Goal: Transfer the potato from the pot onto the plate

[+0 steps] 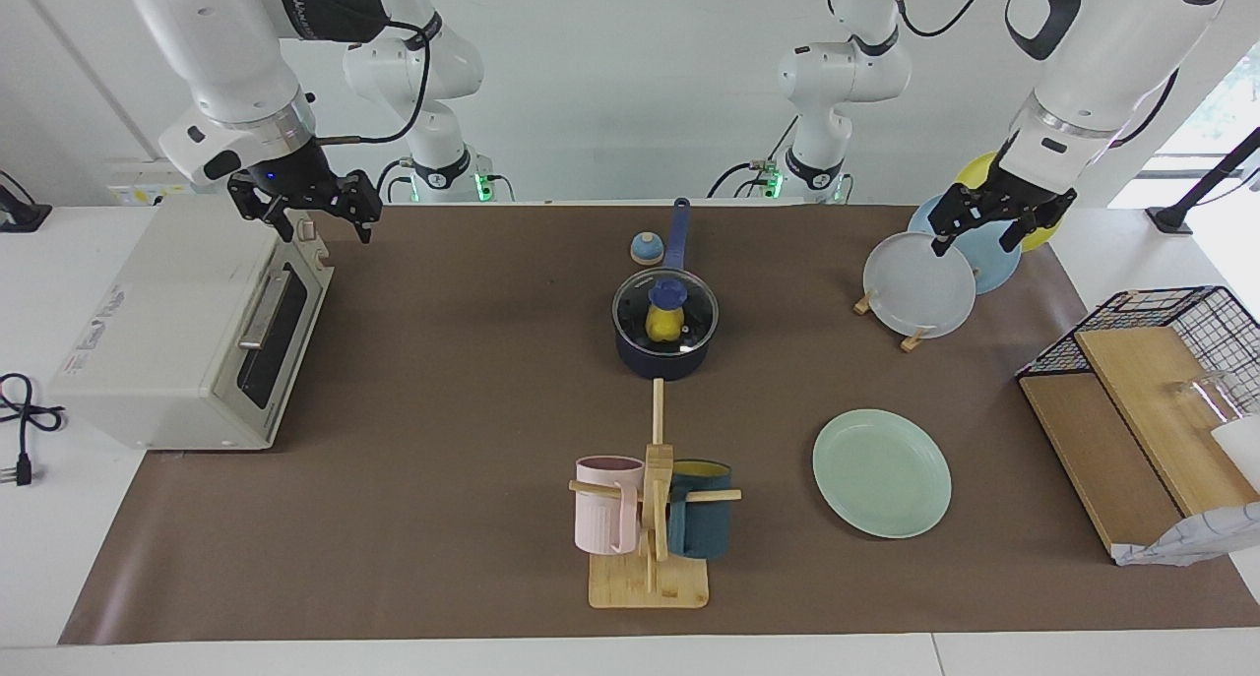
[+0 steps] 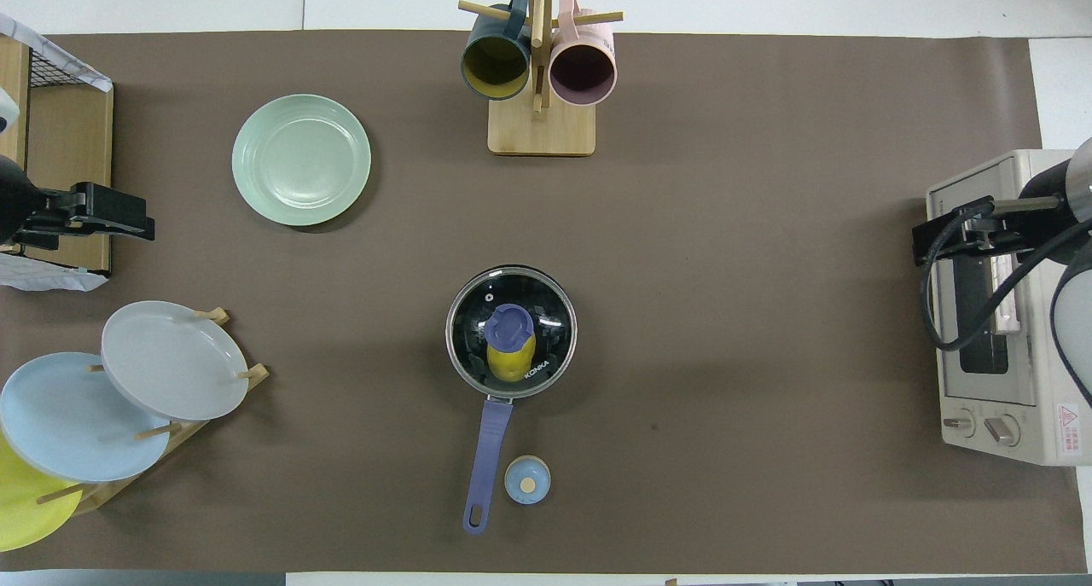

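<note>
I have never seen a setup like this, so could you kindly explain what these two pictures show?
Two robot arms work at one table. One picture faces them; the other looks down from above their end. The left gripper hangs open near the plate rack, the right gripper open over the toaster oven; neither holds anything. Mid-table stands a pot with its glass lid on and a yellow potato inside. Farther out lie a green plate and a mug stand.
</note>
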Robot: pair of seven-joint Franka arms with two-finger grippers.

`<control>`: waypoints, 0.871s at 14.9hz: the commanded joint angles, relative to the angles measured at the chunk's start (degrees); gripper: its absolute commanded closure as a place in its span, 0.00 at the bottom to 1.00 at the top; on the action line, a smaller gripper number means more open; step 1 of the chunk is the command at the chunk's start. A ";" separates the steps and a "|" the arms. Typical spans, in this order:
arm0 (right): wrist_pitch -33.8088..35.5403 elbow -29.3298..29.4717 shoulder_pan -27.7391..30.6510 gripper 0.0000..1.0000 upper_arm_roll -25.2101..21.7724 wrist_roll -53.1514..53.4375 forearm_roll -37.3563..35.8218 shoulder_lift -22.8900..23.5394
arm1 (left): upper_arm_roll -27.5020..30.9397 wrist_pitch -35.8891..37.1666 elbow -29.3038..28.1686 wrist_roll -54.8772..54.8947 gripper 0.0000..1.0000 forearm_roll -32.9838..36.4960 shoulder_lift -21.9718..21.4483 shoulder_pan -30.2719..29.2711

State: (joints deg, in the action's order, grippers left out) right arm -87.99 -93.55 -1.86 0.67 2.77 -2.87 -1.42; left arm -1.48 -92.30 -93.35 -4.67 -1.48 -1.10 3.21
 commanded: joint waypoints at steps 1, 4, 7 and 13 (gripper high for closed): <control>-0.87 -0.93 0.98 0.00 0.39 -1.19 0.85 -0.60 | -0.46 0.63 -1.05 0.01 0.00 0.86 -1.36 -0.75; -0.87 -0.85 0.46 0.00 0.39 -0.93 0.85 -0.60 | -0.46 0.63 -1.05 0.01 0.00 0.86 -1.36 -0.75; -0.87 -0.76 0.80 0.00 0.47 -1.01 0.85 -0.60 | -0.46 0.89 -1.05 0.01 0.00 0.86 -1.36 -0.67; -1.04 -0.85 -1.03 0.00 1.44 -2.24 0.85 -0.61 | -0.46 2.56 -1.13 0.01 0.00 0.86 -1.71 -0.67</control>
State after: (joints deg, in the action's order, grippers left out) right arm -87.99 -93.55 -2.22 1.27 2.55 -2.82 -1.42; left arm -1.48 -90.72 -93.35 -4.67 -1.48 -1.30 3.21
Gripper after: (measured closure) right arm 0.000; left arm 0.000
